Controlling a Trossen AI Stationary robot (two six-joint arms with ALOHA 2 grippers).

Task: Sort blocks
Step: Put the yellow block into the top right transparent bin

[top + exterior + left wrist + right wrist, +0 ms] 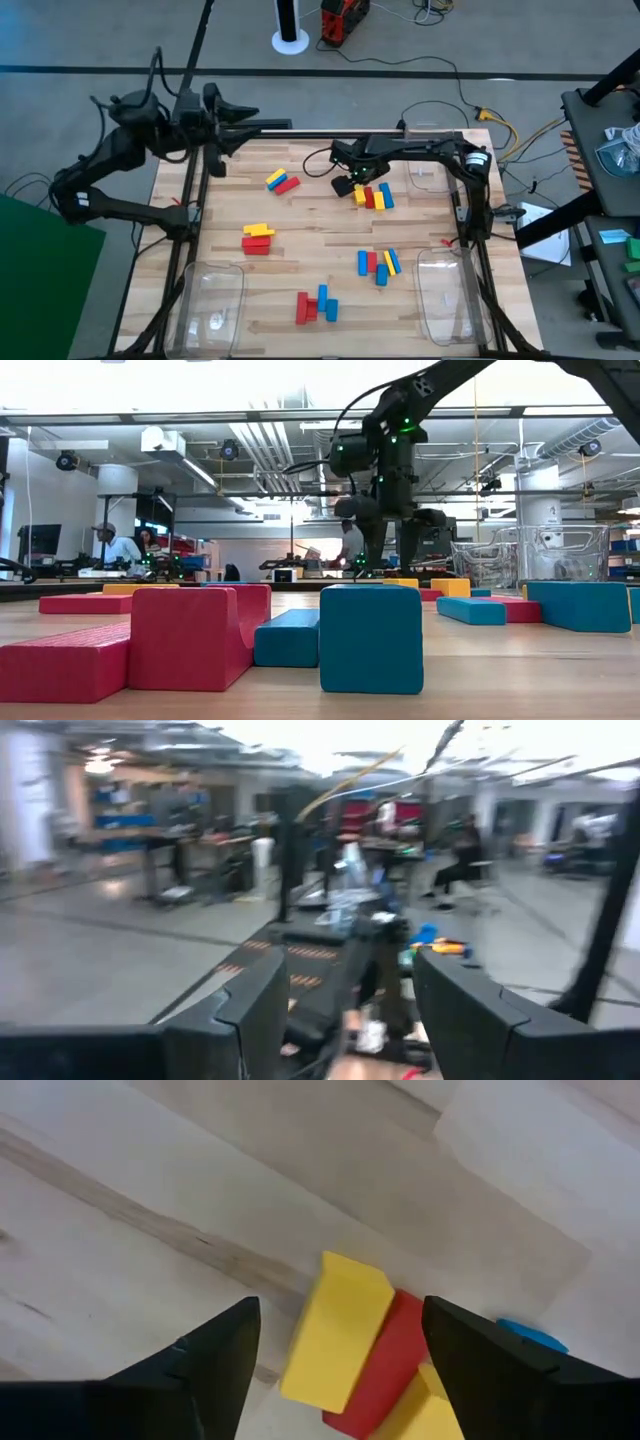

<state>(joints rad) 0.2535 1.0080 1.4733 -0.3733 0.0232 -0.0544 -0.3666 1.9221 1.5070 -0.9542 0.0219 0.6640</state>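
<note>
The blocks lie in five little bunches on the wooden table (300, 225). The right gripper (350, 182) hangs over the bunch near the far edge (374, 197), where yellow, red and blue blocks lie side by side and touch. Its fingers (215, 1355) are spread apart and hold nothing. Between them sits a yellow block (335, 1330), leaning on a red block (385, 1365); the yellow one's long side runs along the gap between the fingers. A bit of a blue block (530, 1335) peeks out past them.

A yellow, blue and red trio (282, 182) lies slanted to the left, with bare wood in between. A red and yellow stack (258, 238) sits further toward the near side. Two more bunches (378, 264) (316, 305) lie near the front.

Two clear bins (215, 295) (447, 290) stand at the front corners, well away from the gripper.

The left gripper (222, 115) waits beyond the table's far left corner, fingers (250, 1010) apart and empty.

People sit in the room behind.
</note>
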